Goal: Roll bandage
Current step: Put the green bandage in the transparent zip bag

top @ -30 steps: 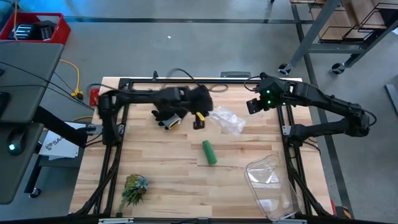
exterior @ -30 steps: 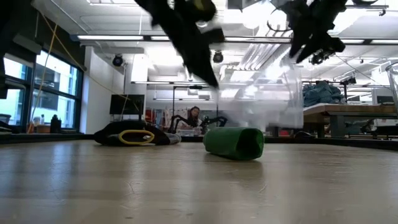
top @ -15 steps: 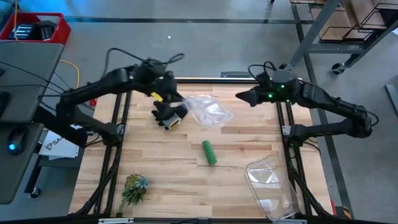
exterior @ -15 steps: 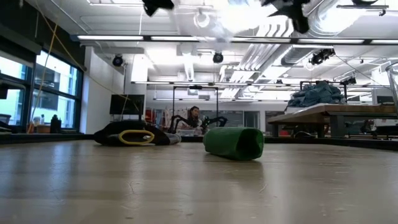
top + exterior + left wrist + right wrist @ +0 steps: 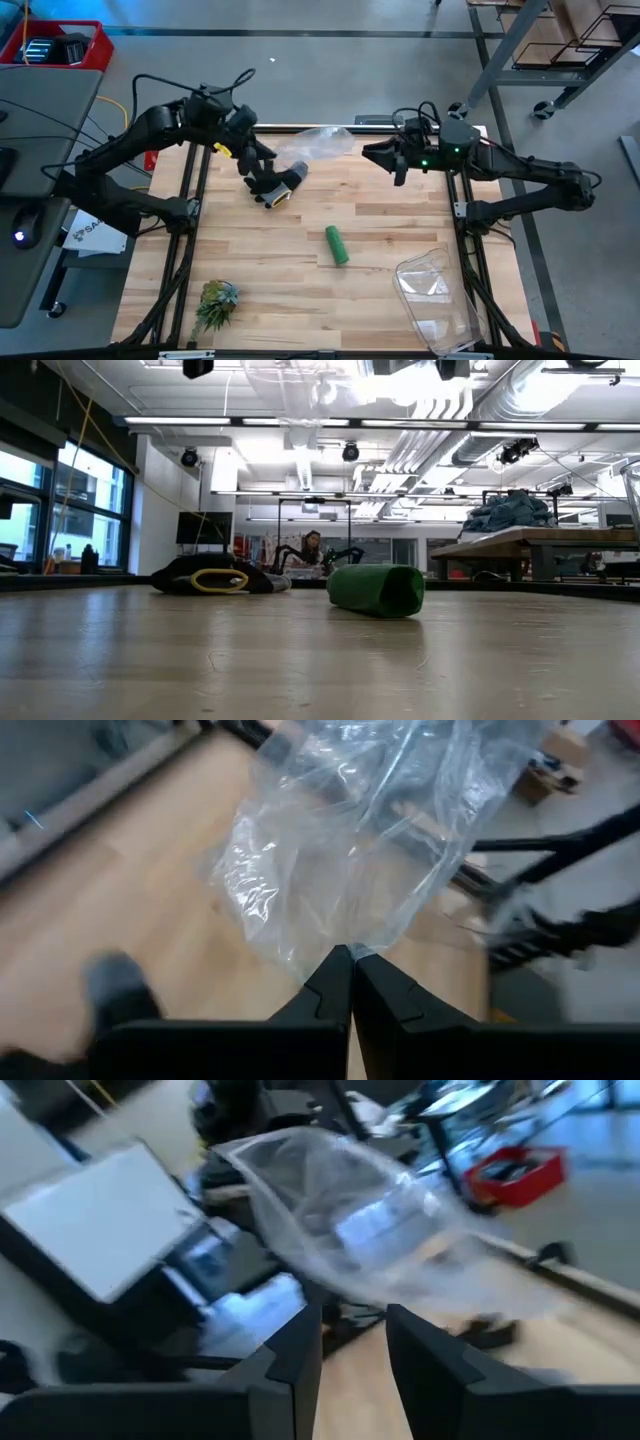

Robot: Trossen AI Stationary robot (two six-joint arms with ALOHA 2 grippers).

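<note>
The bandage (image 5: 336, 245) is a small green roll lying on its side at the table's middle, also in the low view (image 5: 378, 590); no gripper is near it. My left gripper (image 5: 262, 158) is high over the far left of the table, shut on a clear plastic bag (image 5: 315, 143), shown close in the left wrist view (image 5: 360, 850). My right gripper (image 5: 369, 153) is open at the far right, pointing at the bag's free end, which shows just beyond its fingers (image 5: 340, 1230); I see no touch. My left gripper pinches the clear bag by a gathered edge or corner (image 5: 346, 942) between its two shut fingers. The bag is lifted clear of the table and spreads out from the fingertips toward the table's right, slack and crumpled.
A black-and-grey glove (image 5: 272, 185) lies below the left gripper at the far left. A spiky green plant tuft (image 5: 215, 303) lies at the near left. Another clear plastic piece (image 5: 435, 295) lies at the near right. Bare wood (image 5: 270, 250) surrounds the roll.
My left gripper has gone up and toward the table's far left corner with the clear bag, which came off the table and now hangs in the air. My right gripper has turned and reached toward the table's left, toward the bag. The green roll has stayed put.
</note>
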